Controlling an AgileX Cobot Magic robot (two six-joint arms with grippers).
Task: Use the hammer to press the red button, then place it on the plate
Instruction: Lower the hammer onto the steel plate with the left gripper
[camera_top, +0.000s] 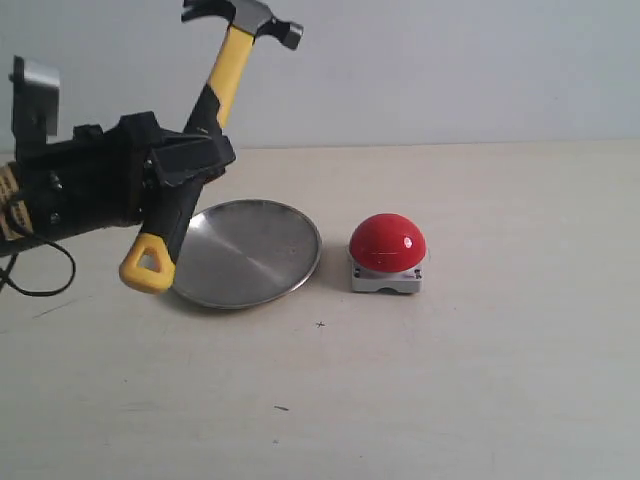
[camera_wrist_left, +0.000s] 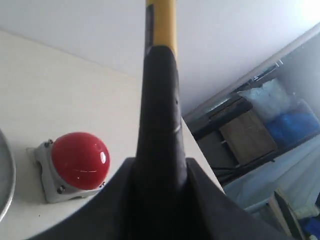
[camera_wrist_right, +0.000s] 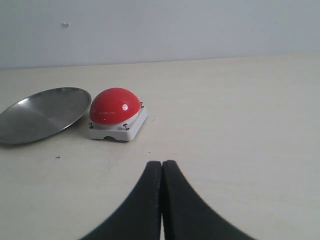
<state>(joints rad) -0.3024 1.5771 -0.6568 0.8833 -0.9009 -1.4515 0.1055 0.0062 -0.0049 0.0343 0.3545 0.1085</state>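
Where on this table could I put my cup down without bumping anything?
Bare table spreads right of the red button and along the front, before it and the plate. Crowded: the left, where the left gripper holds the hammer by the plate's edge.

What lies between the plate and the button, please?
Nothing: only a narrow strip of bare table separates the plate from the button, seen best in the exterior view.
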